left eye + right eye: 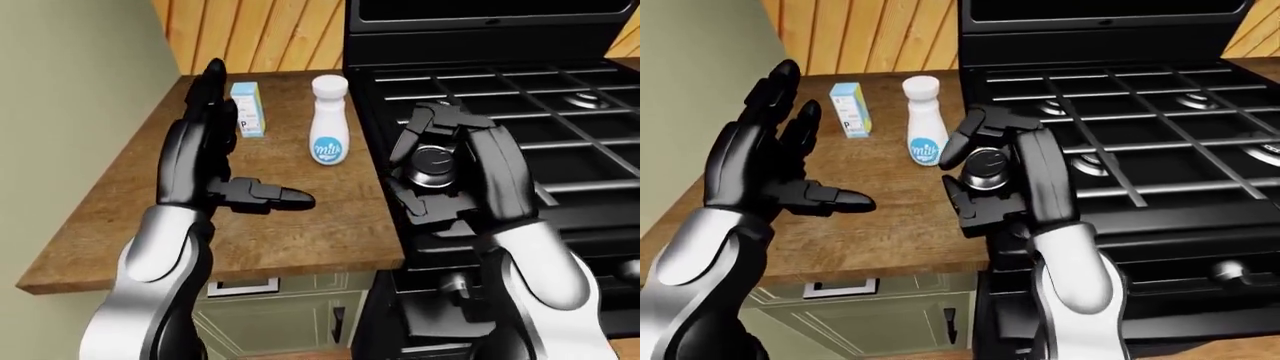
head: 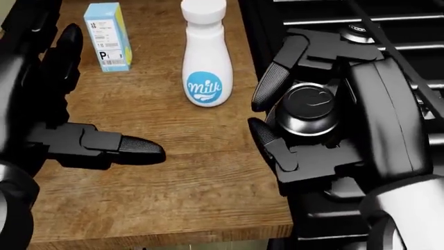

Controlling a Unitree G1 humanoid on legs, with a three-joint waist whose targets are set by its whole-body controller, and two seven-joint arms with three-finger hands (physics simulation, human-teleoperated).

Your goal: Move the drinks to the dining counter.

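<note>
Over the seam where the wooden worktop (image 1: 300,240) meets the black stove (image 1: 520,97), the dark can (image 2: 307,110) with its grey metal lid is lifted clear of the surface, the right hand (image 2: 326,120) wrapped round it with fingers (image 2: 274,78) curled across its top and thumb below. Left of the can, the white milk bottle (image 2: 205,57) with a blue round label stands upright on the worktop near the stove's edge, and the small light-blue carton (image 2: 108,36) stands farther left. The left hand (image 1: 215,169) hangs spread and empty over the worktop left of the bottle, thumb pointing toward the can, with wood panelling and a pale green wall behind, cabinets beneath.
</note>
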